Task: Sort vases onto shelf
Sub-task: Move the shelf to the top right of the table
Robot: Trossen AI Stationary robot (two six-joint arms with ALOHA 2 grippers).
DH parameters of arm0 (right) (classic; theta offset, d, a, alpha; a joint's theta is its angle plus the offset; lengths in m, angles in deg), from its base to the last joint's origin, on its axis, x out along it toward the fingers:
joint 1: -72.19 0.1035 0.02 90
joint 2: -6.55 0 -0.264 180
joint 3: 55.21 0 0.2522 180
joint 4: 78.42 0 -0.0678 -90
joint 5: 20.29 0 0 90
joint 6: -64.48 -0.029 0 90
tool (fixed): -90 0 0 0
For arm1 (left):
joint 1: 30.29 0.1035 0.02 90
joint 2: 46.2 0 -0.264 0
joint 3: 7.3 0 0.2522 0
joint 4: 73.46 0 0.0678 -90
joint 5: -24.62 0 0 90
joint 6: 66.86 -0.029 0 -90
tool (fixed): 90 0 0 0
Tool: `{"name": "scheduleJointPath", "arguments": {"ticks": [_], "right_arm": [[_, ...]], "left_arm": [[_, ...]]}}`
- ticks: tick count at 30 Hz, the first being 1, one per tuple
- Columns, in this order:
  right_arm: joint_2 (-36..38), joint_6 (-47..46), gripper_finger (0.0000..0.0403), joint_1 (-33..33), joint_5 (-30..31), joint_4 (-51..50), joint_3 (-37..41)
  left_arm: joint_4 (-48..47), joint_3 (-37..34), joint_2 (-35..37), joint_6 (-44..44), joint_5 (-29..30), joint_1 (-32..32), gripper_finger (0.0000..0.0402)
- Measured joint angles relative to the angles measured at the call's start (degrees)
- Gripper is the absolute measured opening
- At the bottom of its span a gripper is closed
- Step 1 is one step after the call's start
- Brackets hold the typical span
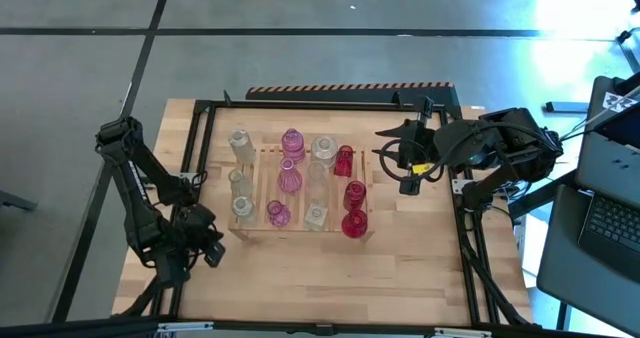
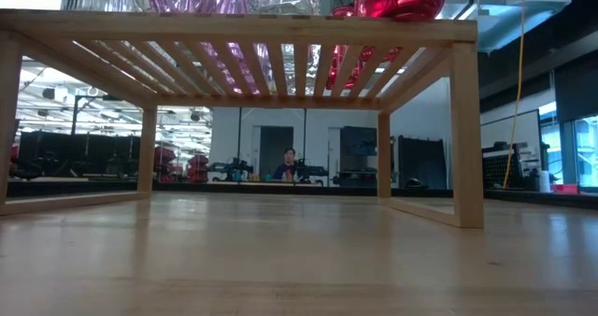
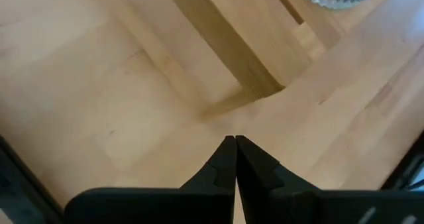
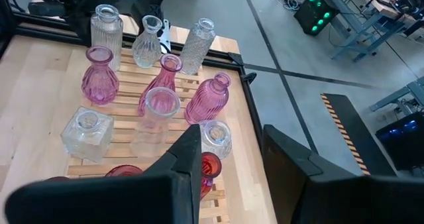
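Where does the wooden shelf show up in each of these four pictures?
High view: the shelf sits mid-table between the two arms, vases on it.
Low view: its slats fill the upper part, seen from beneath.
Left wrist view: only one corner of it shows.
Right wrist view: its slats lie under the vases.
Shared landmark: the plank tabletop.

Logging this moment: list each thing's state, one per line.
Left pincer: shut, empty, low over the table beside the shelf's corner.
Right pincer: part open, empty, hovering right of the shelf.
Shelf: standing level on the table.
Vases: all upright on the shelf, grouped clear, pink, red.
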Motion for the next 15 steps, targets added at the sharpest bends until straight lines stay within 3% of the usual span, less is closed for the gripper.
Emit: {"name": "scheduleJointPath", "arguments": {"ticks": [15], "right_arm": [[0.00,-0.09,0.0106,0.00,0.54,0.20,0.00]], "left_arm": [[0.16,0.02,0.00,-2.94,3.68,-0.01,0.0000]]}}
